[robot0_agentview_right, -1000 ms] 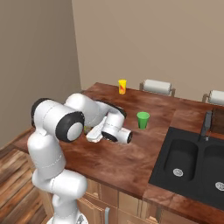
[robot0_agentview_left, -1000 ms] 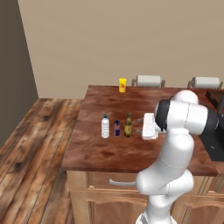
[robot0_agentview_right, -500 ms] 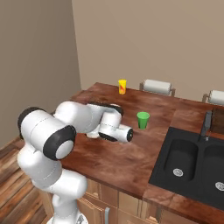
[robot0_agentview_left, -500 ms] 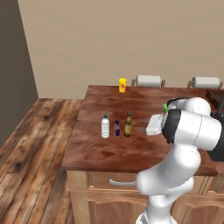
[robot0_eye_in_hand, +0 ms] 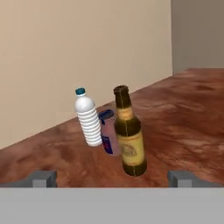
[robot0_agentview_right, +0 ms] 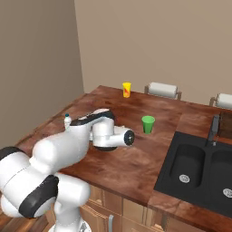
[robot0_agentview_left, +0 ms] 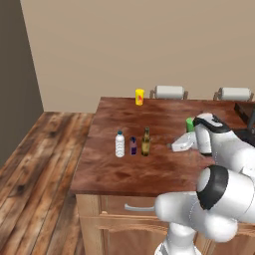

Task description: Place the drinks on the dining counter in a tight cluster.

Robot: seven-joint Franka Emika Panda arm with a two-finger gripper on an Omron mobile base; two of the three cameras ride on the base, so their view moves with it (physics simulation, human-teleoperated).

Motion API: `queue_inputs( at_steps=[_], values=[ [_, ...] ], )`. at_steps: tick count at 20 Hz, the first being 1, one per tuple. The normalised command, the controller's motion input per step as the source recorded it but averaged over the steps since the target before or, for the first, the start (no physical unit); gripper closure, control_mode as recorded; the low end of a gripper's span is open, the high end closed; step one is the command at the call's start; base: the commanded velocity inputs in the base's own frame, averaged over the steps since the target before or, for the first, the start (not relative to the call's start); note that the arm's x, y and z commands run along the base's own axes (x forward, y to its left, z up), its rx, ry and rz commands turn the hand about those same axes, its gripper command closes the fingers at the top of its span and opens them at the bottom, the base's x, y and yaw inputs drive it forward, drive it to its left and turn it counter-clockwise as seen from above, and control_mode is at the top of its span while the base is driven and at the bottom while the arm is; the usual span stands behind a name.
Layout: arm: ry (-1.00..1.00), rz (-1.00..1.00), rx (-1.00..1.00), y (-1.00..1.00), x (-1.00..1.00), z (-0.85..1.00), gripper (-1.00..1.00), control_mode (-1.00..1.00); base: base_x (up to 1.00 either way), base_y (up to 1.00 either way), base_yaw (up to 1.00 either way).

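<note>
Three drinks are standing up straight in a short row near the middle of the left base view, on the dark red-brown dining counter [robot0_agentview_left: 124,172]. The water bottle [robot0_agentview_left: 119,144] is standing at the left end of the row, the little purple bottle [robot0_agentview_left: 133,145] is sitting in the middle, and the brown glass bottle [robot0_agentview_left: 145,142] is standing at the right end. They are standing very close, with just thin gaps between them. I think they are bunched like this because the job is to make one tight group, and it looks almost done or done.

The gripper [robot0_agentview_left: 175,146] is hanging in the right middle of the left base view, near the brown glass bottle but not touching it. It is pointing sideways at the row. In the hand view its two dark tips are sitting far apart at the bottom corners, so it is spread wide and holding nothing. The brown glass bottle is filling the middle of that view, just in front.

The yellow cup [robot0_agentview_left: 140,96] is sitting far back near the top of the counter. The green cup [robot0_agentview_right: 147,124] is standing by itself near the black sink [robot0_agentview_right: 199,167].

The brown glass bottle is wearing a tan label, and the purple bottle has a red and blue patch. The yellow cup has a red mark. All of it is too blurry to read.
</note>
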Motion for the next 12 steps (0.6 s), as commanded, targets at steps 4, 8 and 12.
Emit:
queue_inputs(
  at_steps=[4,8,12],
  values=[
    [0.11,-0.22,-0.14,0.0,-0.48,0.38,-1.0,-1.0,0.0,0.0,0.0],
    [0.16,-0.18,-0.14,-0.01,-0.43,0.49,-1.0,-1.0,0.0,0.0,0.0],
    [0.27,-0.17,-0.02,-0.07,-0.44,0.51,-1.0,-1.0,0.0,0.0,0.0]
  ],
)
